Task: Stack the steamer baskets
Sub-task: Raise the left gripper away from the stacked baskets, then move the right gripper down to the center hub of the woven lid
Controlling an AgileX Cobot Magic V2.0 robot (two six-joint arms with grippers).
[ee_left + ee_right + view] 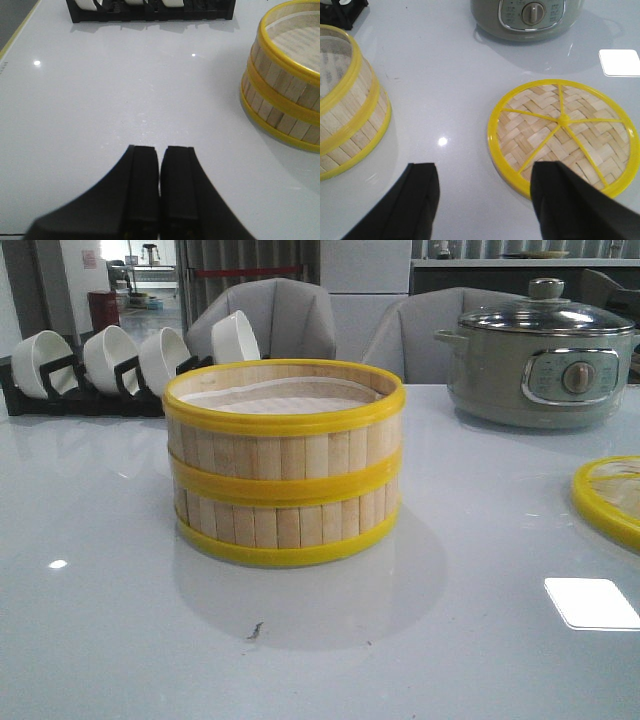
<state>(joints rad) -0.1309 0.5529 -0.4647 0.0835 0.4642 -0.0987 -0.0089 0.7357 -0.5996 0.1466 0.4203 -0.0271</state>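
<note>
Right claw [485, 200] hangs spread wide over the flat round woven-bamboo lid with yellow rim [563, 136], which lies at its one o'clock; the stacked yellow-rimmed wooden-slat steamer baskets [284, 462] sit at ten o'clock (left claw [160, 180], pressed together, is farther)

A glossy white table [100, 640] mirrors ceiling lights, with two grey upholstered chairs [290, 315] at its far edge and, beyond them, a dim room with a red bin [103, 308] at far left.
</note>
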